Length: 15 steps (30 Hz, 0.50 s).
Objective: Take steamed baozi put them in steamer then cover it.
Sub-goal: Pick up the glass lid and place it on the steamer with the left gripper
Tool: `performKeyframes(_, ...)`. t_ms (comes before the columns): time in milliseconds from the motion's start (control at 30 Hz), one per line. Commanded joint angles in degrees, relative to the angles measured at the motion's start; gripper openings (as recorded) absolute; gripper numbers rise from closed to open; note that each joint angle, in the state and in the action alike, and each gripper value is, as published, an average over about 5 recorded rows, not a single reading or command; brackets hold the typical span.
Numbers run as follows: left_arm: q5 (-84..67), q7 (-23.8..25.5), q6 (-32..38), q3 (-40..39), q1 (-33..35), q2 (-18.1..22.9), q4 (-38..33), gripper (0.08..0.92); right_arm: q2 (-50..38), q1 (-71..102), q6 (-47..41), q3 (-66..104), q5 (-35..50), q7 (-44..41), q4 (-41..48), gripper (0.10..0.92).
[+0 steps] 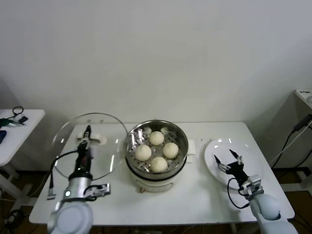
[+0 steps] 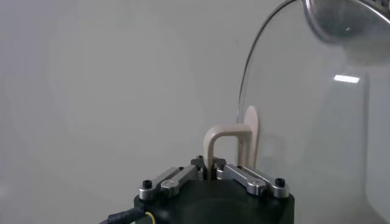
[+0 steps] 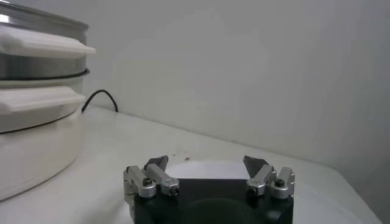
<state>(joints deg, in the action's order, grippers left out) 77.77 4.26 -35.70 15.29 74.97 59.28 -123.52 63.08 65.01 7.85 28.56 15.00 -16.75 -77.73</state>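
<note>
Four steamed baozi (image 1: 156, 138) are sitting together on the perforated tray inside the steamer (image 1: 156, 170), and we are seeing them as the smallest items on a wide white surface (image 1: 195, 192) that is carrying everything. Next in size, the steamer is standing at the middle of that surface, uncovered. To its left we are watching the cover (image 1: 105, 165), a clear glass lid with a metal rim, being held tilted up beside the pot, its rim overlapping the steamer's left edge in the head view. Our left end effector (image 2: 212, 171) is clamping its fingers together on the cover's whitish bar handle (image 2: 222, 140). On the right, a white plate (image 1: 214, 146) is lying near the steamer, and our right end effector (image 3: 207, 163) is hovering over it with fingers spread apart, holding nothing.
</note>
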Motion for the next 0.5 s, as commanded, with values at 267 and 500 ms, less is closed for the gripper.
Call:
performKeyframes(267, 14.27, 20.51, -9.30, -24.53, -23.40, 13.94, 7.56, 0.152, 0.37, -1.39, 0.04, 0.22, -0.92, 0.16, 0.96, 0.823)
performKeyframes(500, 17.32, 19.05, -9.30, -27.06, -24.05, 22.36, 14.48, 0.152, 0.62, -1.29, 0.02, 0.72, -1.31, 0.19, 0.75, 0.823)
